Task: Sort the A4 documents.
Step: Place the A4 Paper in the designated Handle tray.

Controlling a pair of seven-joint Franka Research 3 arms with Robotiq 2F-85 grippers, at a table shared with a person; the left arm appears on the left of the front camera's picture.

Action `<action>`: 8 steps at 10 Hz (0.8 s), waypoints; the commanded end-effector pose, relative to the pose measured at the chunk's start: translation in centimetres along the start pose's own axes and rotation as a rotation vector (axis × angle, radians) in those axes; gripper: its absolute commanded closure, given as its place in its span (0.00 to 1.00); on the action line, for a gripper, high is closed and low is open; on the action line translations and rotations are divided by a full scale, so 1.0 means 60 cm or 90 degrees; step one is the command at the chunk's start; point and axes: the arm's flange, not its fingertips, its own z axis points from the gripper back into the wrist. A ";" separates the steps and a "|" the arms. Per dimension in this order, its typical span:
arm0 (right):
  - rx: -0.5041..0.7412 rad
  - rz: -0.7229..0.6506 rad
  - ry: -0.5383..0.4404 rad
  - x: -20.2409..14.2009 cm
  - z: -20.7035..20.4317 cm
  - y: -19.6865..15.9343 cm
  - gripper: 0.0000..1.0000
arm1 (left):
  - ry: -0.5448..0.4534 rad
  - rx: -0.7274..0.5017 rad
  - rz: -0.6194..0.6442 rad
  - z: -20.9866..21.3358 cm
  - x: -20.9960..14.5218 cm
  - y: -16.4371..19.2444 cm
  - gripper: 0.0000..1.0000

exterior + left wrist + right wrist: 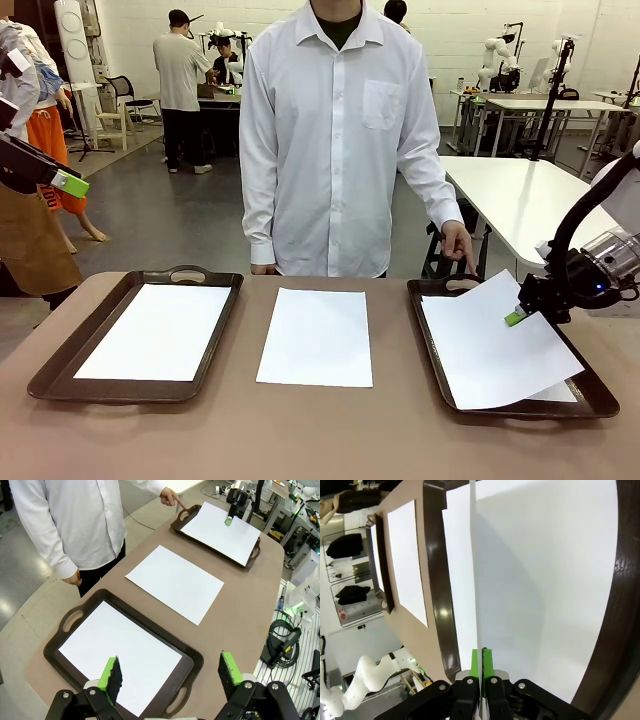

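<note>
Front view: my right tool (516, 317) pinches the edge of a thin white rectangular A4 paper sheet (490, 350), which lies askew across the right dark brown handled tray (427, 340). A person's hand (460, 245) touches that tray's far handle. A second white sheet (315, 335) lies on the brown surface (320, 440) between the trays, and a third white sheet (155, 330) sits in the left tray (72, 342).

Left wrist view: my left tool (170, 671) gapes wide and empty above the left tray.

Right wrist view: the green pads (475, 662) clamp the sheet's raised edge.

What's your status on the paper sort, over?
Right gripper shut on a sheet, edge lifted over the right tray. Left gripper open, empty. Person's hand at that tray's far handle.
</note>
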 end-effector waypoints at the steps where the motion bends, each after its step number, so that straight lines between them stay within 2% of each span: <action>1: -0.021 -0.021 -0.018 -0.009 -0.008 0.005 0.99 | 0.001 0.001 -0.001 0.000 0.001 -0.002 0.00; 6: -0.058 -0.018 -0.029 -0.010 -0.002 0.009 0.99 | 0.001 0.001 -0.001 0.000 0.001 -0.002 0.00; 7: -0.069 -0.018 -0.029 -0.011 -0.001 0.012 0.84 | 0.001 0.001 -0.001 0.000 0.001 -0.002 0.00; 8: -0.075 -0.014 -0.026 -0.011 0.001 0.014 0.81 | 0.001 0.001 -0.001 0.000 0.001 -0.002 0.00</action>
